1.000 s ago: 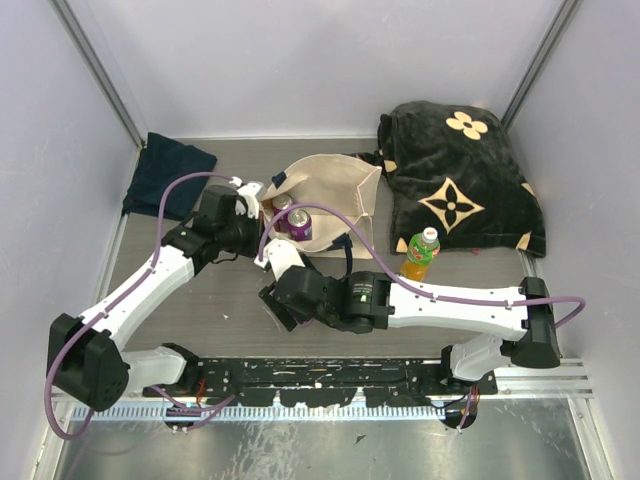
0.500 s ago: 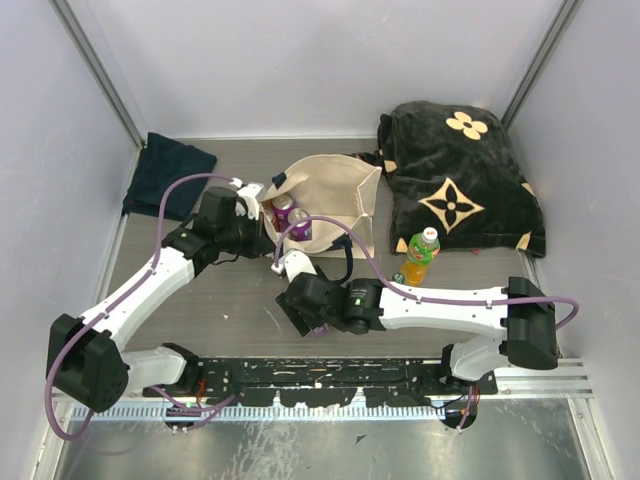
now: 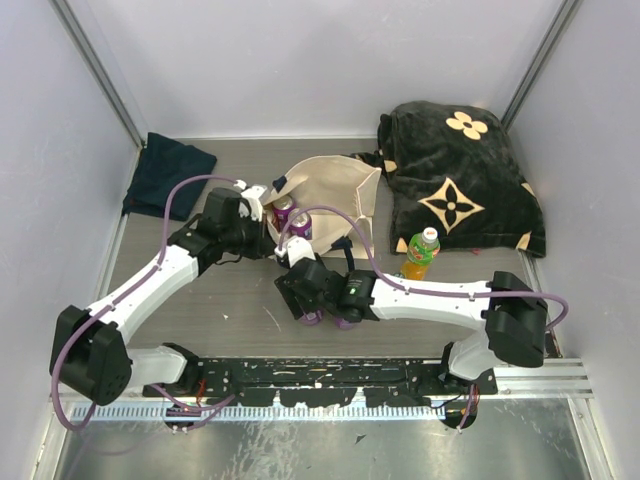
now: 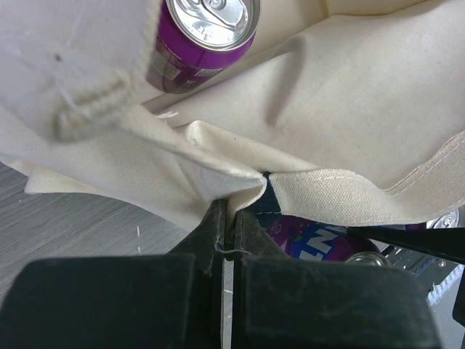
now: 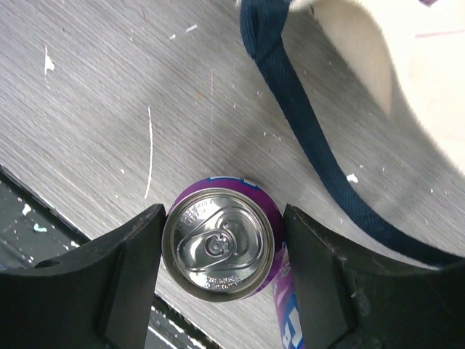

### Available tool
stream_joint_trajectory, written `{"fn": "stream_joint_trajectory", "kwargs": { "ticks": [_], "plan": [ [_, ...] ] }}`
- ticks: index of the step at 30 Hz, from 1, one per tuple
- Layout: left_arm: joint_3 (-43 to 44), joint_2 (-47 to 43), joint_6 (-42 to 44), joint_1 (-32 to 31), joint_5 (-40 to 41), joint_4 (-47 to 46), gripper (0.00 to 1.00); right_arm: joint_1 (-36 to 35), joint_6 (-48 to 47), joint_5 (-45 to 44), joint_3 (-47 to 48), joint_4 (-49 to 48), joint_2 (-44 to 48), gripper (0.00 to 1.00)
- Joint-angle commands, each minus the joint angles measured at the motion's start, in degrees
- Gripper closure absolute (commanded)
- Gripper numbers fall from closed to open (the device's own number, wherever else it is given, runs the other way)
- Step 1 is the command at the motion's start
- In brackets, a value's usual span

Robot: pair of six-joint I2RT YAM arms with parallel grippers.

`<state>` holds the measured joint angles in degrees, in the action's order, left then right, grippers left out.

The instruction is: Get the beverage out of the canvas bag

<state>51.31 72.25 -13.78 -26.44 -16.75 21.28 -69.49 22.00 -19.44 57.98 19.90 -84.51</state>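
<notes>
Left of the table's middle, the left claw pinches the rim of the canvas bag, which lies toward the back edge with a second can inside, while the right claw grips an upright purple can just outside it, nearer the front edge.

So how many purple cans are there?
4: a can and a second in the bag, a third outside it, held by the right gripper, and a fourth beside that one. More may be hidden inside.
</notes>
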Motion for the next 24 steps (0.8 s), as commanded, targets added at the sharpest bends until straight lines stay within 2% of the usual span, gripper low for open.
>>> {"fn": "stream_joint_trajectory", "kwargs": {
  "ticks": [1,2,3,6,7,9,12,18,21,24],
  "plan": [
    [-2.3,2.4,1.1,0.4,3.3,4.2,0.99,1.5,-0.9,-0.5,2.9,-6.4,-1.3,0.99],
    [-2.2,2.6,1.0,0.4,3.2,4.3,0.99,1.5,-0.8,-0.3,3.0,-5.6,-1.3,0.96],
    [-2.2,2.7,1.0,0.4,3.0,4.3,0.98,1.6,-0.7,-0.2,3.0,-4.6,-1.2,0.84],
    [-2.1,3.0,0.9,0.4,2.4,4.0,0.99,1.6,0.1,-0.6,3.1,-0.7,0.1,0.38],
    [-2.1,3.2,0.8,0.4,2.2,4.0,0.98,1.6,0.4,-1.3,2.9,0.4,0.8,0.27],
    [-2.0,3.5,0.7,0.4,2.1,3.9,0.99,1.5,0.4,-2.5,3.3,2.3,2.1,0.18],
    [-1.9,3.8,0.8,0.4,1.8,3.8,0.99,1.5,-0.4,-4.1,5.7,5.2,3.4,0.10],
    [-2.1,3.9,0.8,0.4,1.4,3.8,0.99,2.0,-4.2,-7.9,16.2,7.9,3.3,0.08],
    [-2.5,3.5,0.7,0.4,1.4,3.7,0.98,6.1,-7.3,-5.2,23.0,7.9,1.7,0.11],
    [-2.6,3.6,0.4,0.4,0.9,3.5,0.98,13.5,-8.0,-0.6,27.1,5.6,-0.9,0.22]
  ]
}}
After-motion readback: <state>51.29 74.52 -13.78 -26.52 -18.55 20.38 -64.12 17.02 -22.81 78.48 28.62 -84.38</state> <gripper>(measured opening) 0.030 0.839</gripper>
